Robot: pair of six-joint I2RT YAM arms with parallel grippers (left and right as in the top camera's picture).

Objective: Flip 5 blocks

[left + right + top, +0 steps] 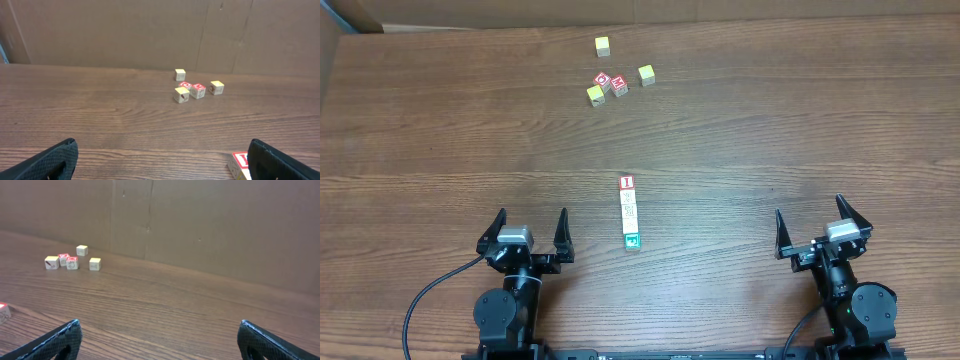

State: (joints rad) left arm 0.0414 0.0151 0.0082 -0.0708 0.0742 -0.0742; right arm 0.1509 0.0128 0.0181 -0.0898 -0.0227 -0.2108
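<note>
The blocks lie in a short straight row at the table's middle. A red-and-white block (627,183) is at the far end, three pale blocks (629,210) follow, and a green-faced block (632,241) ends the row nearest me. My left gripper (532,220) stands open to the left of the row, apart from it. In the left wrist view, the left gripper (161,150) holds nothing, and the red-and-white block (238,162) peeks out beside its right finger. My right gripper (810,210) stands open far to the right, and the right gripper (159,326) is seen over bare wood.
A loose cluster sits at the back: three yellow cubes (603,45) (646,74) (595,94) and two red-faced cubes (603,80) (619,86). A brown cardboard wall (150,30) rises behind the table. Black cables (425,295) trail from the grippers toward the front edge.
</note>
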